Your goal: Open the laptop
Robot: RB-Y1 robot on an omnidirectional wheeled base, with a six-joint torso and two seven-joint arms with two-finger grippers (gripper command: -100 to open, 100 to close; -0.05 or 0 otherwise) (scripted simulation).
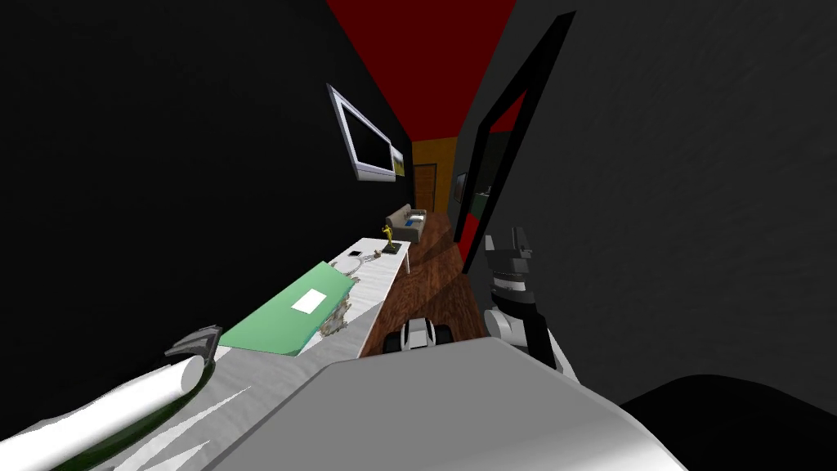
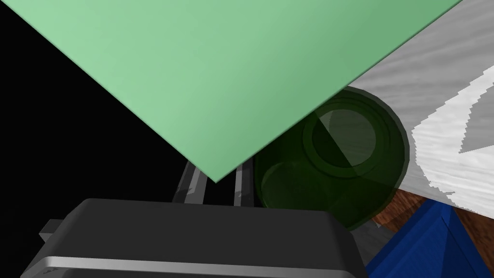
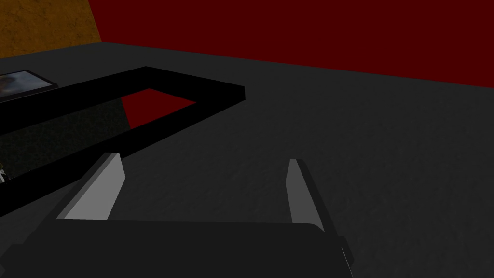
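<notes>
The left pincer [image 2: 219, 189] is narrow, its fingers nearly together and their tips hidden behind the near corner of the green laptop [image 2: 217, 72]. The laptop lies flat on the pale tabletop [image 1: 378, 293]. A dark green round vessel [image 2: 352, 145] sits just beside that corner. The right pincer [image 3: 202, 164] stands wide, well apart.

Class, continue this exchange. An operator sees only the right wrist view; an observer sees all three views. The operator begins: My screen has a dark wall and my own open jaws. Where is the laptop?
Observer: The laptop, a flat green slab, lies shut on the long white table to the robot's left.
Operator: Is the other arm anywhere near it?
Observer: Yes. The left gripper is right at the laptop's near corner.
Operator: How do its jaws stand?
Observer: Close together, with their tips hidden behind that corner.
</notes>
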